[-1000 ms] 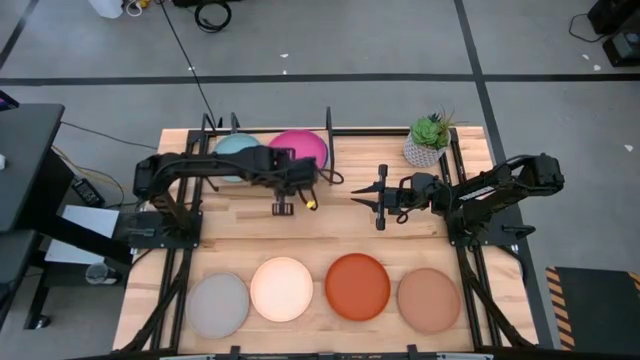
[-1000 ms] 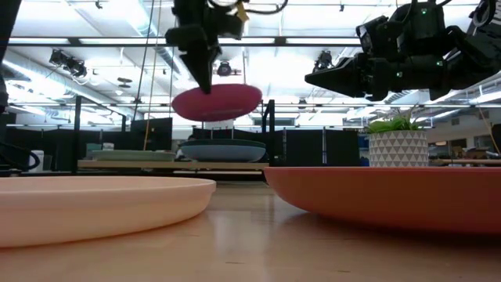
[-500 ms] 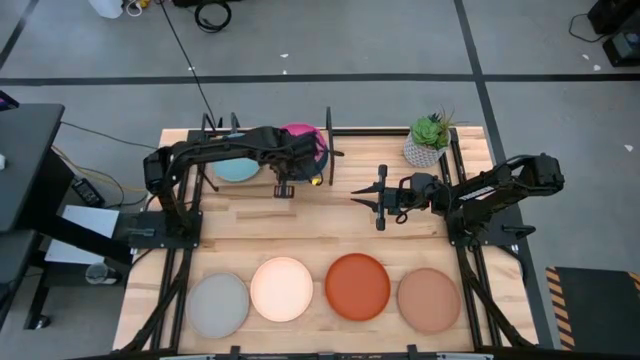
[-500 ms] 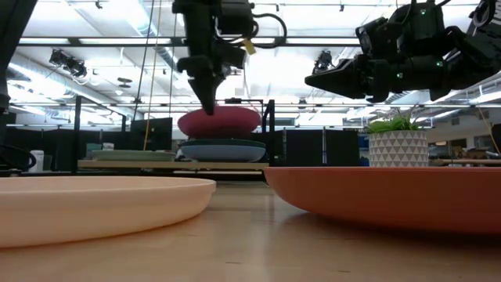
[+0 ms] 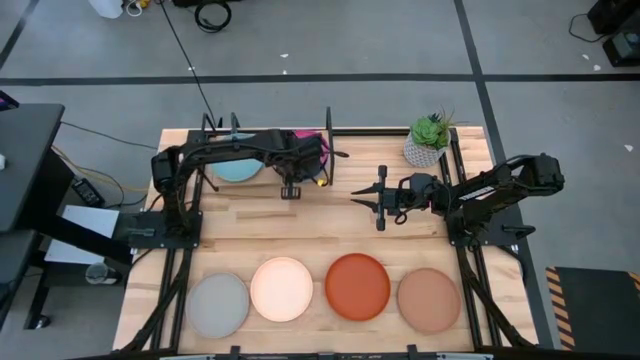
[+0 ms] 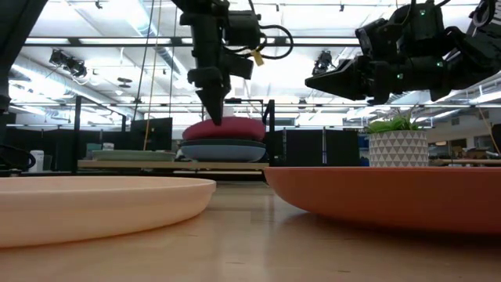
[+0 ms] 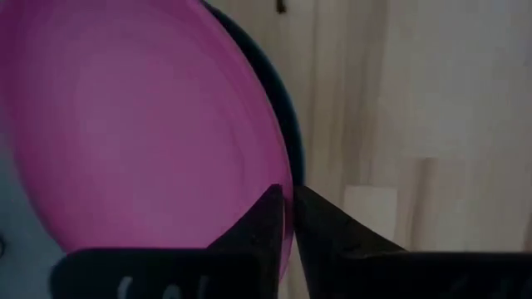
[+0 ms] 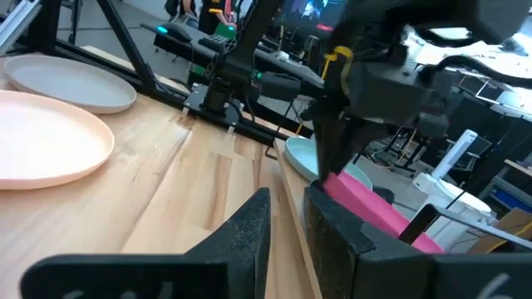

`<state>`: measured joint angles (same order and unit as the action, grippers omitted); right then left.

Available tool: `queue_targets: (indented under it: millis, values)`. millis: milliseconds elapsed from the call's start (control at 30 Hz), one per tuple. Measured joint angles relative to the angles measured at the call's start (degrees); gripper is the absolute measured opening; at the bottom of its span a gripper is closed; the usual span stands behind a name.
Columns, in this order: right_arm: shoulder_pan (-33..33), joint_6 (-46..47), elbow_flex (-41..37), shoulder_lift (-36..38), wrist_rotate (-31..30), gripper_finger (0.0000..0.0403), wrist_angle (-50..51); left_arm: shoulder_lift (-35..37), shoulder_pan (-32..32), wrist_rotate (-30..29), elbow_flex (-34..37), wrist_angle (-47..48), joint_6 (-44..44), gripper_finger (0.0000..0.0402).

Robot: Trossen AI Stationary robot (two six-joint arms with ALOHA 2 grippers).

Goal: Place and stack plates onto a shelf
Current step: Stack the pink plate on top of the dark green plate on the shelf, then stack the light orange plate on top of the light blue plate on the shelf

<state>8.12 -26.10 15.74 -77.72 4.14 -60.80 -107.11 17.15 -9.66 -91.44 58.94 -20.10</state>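
Pink plate (image 6: 224,128) sits on top of a dark teal plate (image 6: 224,149) on the shelf (image 5: 330,130), toward the 12 o'clock edge of the table (image 5: 340,225) in the high view. The left gripper (image 6: 213,108) stands straight above it, its fingers clamped on the plate's rim; in the left wrist view the two dark fingertips (image 7: 270,218) pinch the pink edge, with the teal plate's rim showing just beyond it. A light blue plate (image 5: 236,169) lies on the shelf at 9 o'clock from the pink one, partly under the left arm.

Off the shelf, at 3 o'clock from the stack, the right gripper (image 5: 381,200) hangs above bare tabletop, well apart from any plate, its fingers slightly parted and holding nothing. A potted plant (image 5: 430,140) stands at 1 o'clock from that gripper.

Along the 6 o'clock edge of the table lie four more plates in a row: grey plate (image 5: 218,305), cream plate (image 5: 282,289), orange plate (image 5: 357,286) and tan plate (image 5: 428,298), each flat and apart from its neighbours.
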Motion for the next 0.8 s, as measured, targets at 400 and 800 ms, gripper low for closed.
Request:
queue_targets:
  millis: [400,800]
  values:
    - [0.0,0.0,0.0,0.0,0.0,0.0081,0.0,0.1,-3.1,-3.2,-1.9,4.0,4.0,0.0136]
    - [0.0,0.0,0.0,0.0,0.0,0.0081,0.0,0.2,-16.4,7.4,-3.7,3.3,17.0,0.0139]
